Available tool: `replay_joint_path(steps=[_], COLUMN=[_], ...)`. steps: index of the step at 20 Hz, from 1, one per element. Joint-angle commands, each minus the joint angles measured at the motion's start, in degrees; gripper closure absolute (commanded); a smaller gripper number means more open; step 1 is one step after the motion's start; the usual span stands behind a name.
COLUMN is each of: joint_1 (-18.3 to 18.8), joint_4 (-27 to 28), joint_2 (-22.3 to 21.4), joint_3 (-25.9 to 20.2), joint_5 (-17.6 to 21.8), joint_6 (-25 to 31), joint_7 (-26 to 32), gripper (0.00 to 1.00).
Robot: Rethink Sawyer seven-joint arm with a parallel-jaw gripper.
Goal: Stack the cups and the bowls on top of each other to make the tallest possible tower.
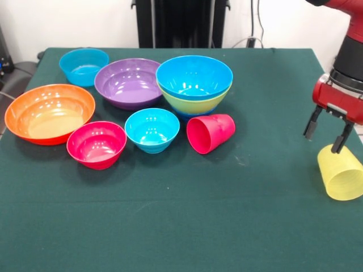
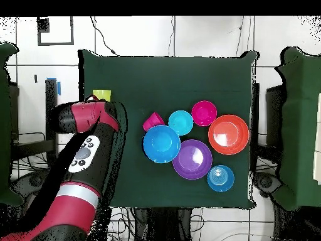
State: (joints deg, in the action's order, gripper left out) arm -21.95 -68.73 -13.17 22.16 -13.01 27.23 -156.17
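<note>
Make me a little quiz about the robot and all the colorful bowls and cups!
1. True or false: the red-pink cup stands upright.
2. Which bowl sits nested in the lime green bowl? A) orange B) bright blue C) purple
3. Fill in: the open gripper hangs just above the ______ cup at the table's edge.

Key:
1. False; it lies on its side beside the small cyan bowl.
2. B; the bright blue bowl.
3. Yellow; the yellow cup is tipped over and not gripped.
</note>
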Motion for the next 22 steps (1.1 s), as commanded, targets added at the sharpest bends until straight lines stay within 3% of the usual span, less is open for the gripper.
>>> replay_joint_path(steps=[1,13,22], joint_1=[0.9,-1.3,0.5], joint_4=[-2.5,-0.1,-1.2], joint_2=[0.3,-3.5,-3.0], joint_3=[-2.9,-5.1,-7.0], joint_5=[5.1,2.0,3.1], joint_6=[0.4,6.9,2.8], joint_7=[1.7,0.3,2.4], gripper=[0.0,0.0,0.0])
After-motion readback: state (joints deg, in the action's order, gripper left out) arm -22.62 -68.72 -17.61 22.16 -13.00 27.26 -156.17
